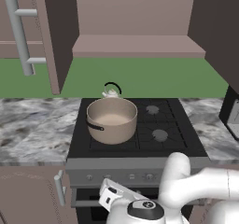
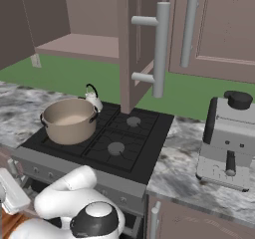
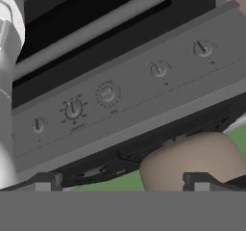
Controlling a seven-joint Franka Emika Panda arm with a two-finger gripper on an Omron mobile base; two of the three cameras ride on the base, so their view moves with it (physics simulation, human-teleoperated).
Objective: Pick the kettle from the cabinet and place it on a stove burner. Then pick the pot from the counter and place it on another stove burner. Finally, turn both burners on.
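So the pot (image 1: 112, 120) is sitting on the front-left burner of the black cooktop (image 1: 175, 139), and the little kettle (image 1: 111, 92) is right behind it on the back-left burner, mostly hidden by the pot's rim in the left base view but clearer from the right side. The wall cabinet (image 1: 135, 43) above hangs open with a bare shelf. The marbled counter (image 1: 32, 125) runs on both sides of the stove, and a coffee machine (image 2: 226, 141) stands on the right stretch. The arm is folded down low in front of the stove, and the gripper (image 3: 120, 182) has its jaws spread wide with nothing between them, pointing at the grey control panel (image 3: 129, 100) with its row of knobs (image 3: 73, 109); the pot's tan side shows past the panel edge.
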